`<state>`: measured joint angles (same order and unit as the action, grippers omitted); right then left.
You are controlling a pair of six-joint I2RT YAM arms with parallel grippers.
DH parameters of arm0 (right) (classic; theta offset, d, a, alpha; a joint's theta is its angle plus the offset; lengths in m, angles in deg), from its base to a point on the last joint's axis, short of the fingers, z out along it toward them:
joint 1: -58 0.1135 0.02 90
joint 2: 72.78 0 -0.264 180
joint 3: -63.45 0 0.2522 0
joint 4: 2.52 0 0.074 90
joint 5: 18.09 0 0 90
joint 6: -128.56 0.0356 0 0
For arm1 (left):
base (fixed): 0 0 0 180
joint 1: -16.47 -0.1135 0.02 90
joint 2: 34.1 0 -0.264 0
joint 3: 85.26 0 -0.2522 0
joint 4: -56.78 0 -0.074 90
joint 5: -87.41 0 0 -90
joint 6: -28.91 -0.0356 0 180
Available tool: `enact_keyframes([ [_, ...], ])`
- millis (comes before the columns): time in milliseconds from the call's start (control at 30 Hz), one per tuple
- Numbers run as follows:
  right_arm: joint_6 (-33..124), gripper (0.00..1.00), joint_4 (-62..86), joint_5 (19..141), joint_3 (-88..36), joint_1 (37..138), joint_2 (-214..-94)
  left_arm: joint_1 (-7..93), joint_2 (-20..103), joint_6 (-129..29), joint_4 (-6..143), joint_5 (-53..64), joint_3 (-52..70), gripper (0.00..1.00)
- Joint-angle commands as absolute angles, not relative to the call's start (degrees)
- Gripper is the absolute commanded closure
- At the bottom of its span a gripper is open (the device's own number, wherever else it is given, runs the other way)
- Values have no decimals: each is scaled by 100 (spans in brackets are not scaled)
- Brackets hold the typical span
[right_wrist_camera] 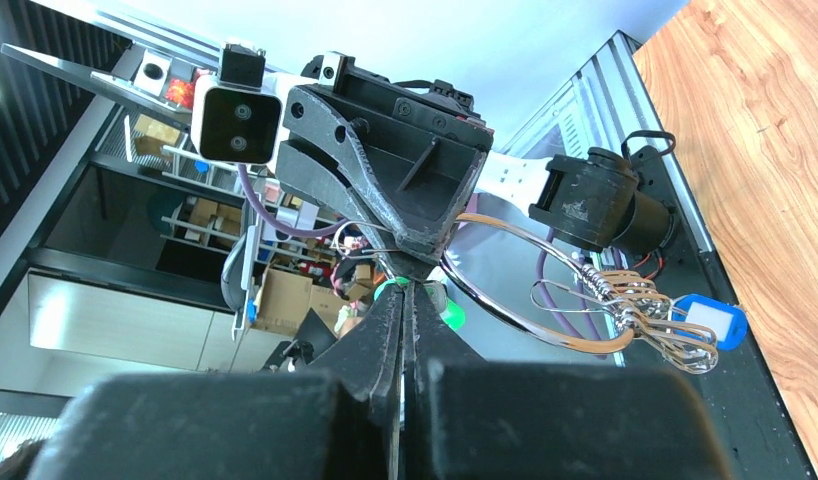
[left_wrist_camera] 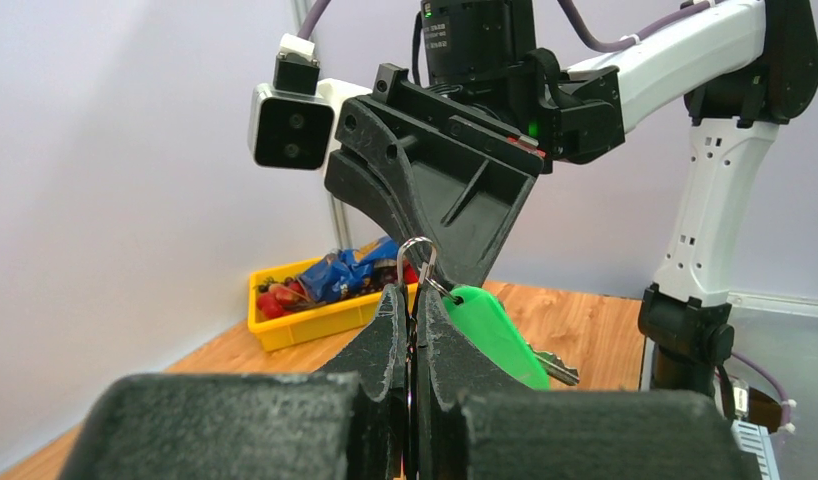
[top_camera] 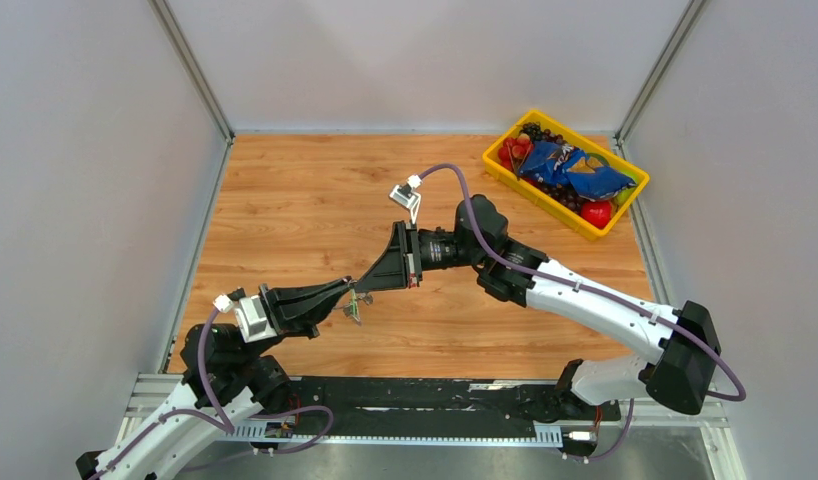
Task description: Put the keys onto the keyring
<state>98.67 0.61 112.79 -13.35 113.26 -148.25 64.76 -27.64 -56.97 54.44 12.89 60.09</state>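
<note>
My left gripper point(top_camera: 343, 291) and right gripper point(top_camera: 369, 281) meet tip to tip above the table, both shut. In the left wrist view my left gripper point(left_wrist_camera: 415, 292) pinches the thin metal keyring point(left_wrist_camera: 416, 258) edge-on. The green-tagged key point(left_wrist_camera: 495, 335) hangs from it by a small ring right of the fingers, where the right gripper's tips come down. In the right wrist view my right gripper point(right_wrist_camera: 409, 290) is shut at the same spot. The large keyring point(right_wrist_camera: 505, 305) hangs away from it, carrying the blue-tagged key point(right_wrist_camera: 710, 322) and a bunch of metal pieces. I cannot single out the plain dark key.
A yellow bin point(top_camera: 505, 172) of fruit and a blue snack bag stands at the table's back right corner, also in the left wrist view point(left_wrist_camera: 315, 315). Grey walls close in the sides. The keys dangle point(top_camera: 355, 310) well above the wooden tabletop.
</note>
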Motion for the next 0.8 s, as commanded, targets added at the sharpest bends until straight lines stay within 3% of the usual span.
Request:
enact_keyframes([
  [0,10105,100,-229,11016,-1362,11248,-14689,6498,-2807,-5825,5174,1418,5952,99],
  [767,10072,100,90,11078,-1508,11441,-14750,6497,-2748,-5898,5228,1109,5953,99],
])
